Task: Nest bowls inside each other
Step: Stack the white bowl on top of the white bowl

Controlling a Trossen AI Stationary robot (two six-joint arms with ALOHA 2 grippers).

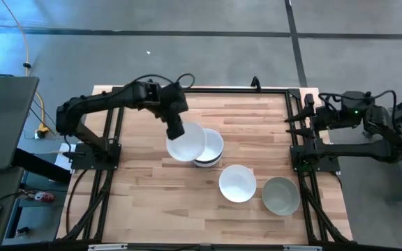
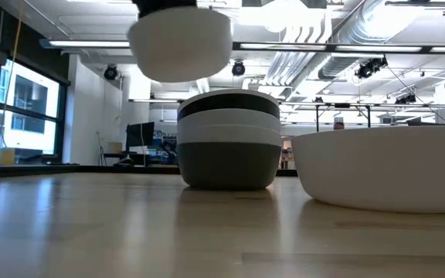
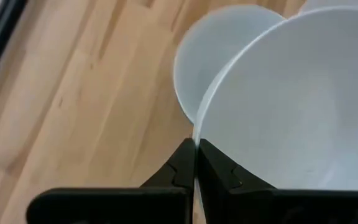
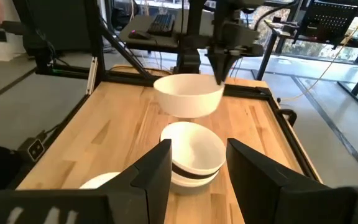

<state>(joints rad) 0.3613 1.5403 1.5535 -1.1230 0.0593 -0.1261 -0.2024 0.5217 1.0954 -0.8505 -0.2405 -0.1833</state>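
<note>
My left gripper is shut on a white bowl, which it carries in the air just left of a stack of nested bowls near the table's middle. The stack shows white, black and grey bands and rests on its base. A single white bowl and a grey bowl sit upright on the table nearer the front right. My right gripper is open, parked at the table's right edge, facing the stack. My left gripper pinches the carried bowl's rim between its two fingers, one finger inside the bowl and one outside. It comes from above. The bowl is lifted clear of the table, roughly upright, higher than the stack's top.
Bare wooden tabletop lies left of the stack and along the near edge. A black frame borders the table's sides. The big white bowl stands close to the low camera.
</note>
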